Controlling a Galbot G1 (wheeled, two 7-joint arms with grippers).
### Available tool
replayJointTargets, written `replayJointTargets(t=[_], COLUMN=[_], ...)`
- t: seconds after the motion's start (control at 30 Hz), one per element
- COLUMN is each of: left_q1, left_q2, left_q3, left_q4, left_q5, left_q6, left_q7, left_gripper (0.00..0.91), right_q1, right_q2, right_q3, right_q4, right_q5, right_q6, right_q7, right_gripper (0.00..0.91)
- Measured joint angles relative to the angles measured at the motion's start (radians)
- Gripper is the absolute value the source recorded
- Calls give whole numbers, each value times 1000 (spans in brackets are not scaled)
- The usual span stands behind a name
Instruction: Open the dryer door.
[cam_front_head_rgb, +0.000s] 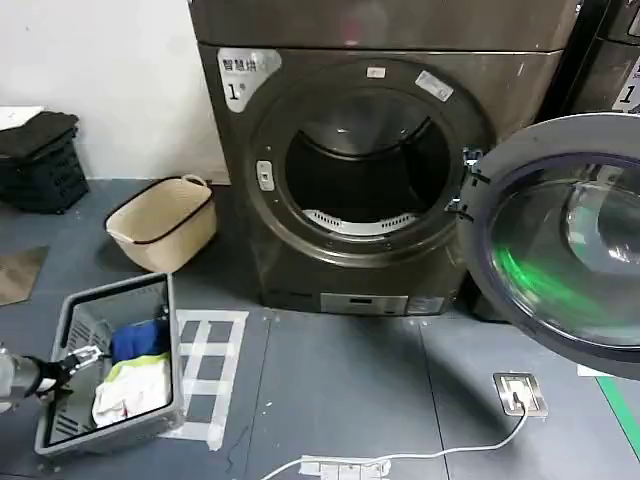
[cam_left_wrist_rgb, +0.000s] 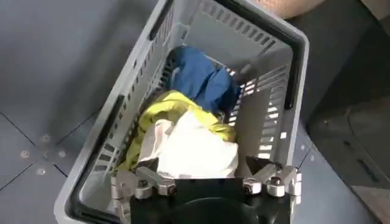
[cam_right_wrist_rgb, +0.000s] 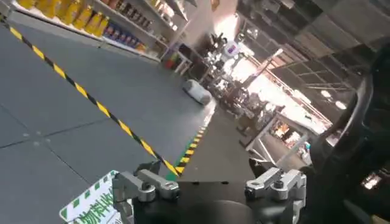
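Observation:
The dryer (cam_front_head_rgb: 300, 250) is a dark metallic front-loader with a white corner label (cam_front_head_rgb: 240, 75). Its drum opening (cam_front_head_rgb: 365, 165) is uncovered. The dryer door (cam_front_head_rgb: 560, 245), a chrome ring around tinted glass, stands swung wide to the right on its hinge (cam_front_head_rgb: 465, 185). My left gripper (cam_front_head_rgb: 85, 355) is low at the left, open over a grey laundry basket (cam_front_head_rgb: 120, 300). In the left wrist view that gripper (cam_left_wrist_rgb: 204, 173) hovers above the white cloth (cam_left_wrist_rgb: 189, 149) and holds nothing. My right gripper (cam_right_wrist_rgb: 207, 176) is open and empty, facing bare floor.
The grey basket (cam_left_wrist_rgb: 268, 67) holds blue, yellow and white clothes. A beige tub (cam_front_head_rgb: 160, 220) and a black crate (cam_front_head_rgb: 40, 160) sit at the left. A floor socket (cam_front_head_rgb: 520, 392) with a white cable lies front right. A second dark machine (cam_front_head_rgb: 610, 70) stands behind the door.

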Motion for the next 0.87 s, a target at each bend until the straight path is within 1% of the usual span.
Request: replayJointTargets(t=[0.13, 0.27, 0.4, 0.87], left_q1=[2, -2, -2, 5], left_q2=[0, -2, -4, -5], left_q3=[4, 10, 17, 14], left_q4=[2, 4, 8, 1], left_q5=[2, 7, 11, 5], left_q6=[0, 0, 0, 0], left_q7=[0, 2, 4, 6], left_gripper=[907, 907, 907, 907], right_q1=[-4, -7, -7, -1], right_q2=[-2, 2, 3, 1], right_q3=[9, 18, 27, 25], right_q4=[-19, -27, -38, -52], right_q5=[2, -5, -31, -31], right_q6=[20, 23, 44, 47], right_q7=[4, 16, 32, 24], right_gripper=[907, 907, 907, 907])
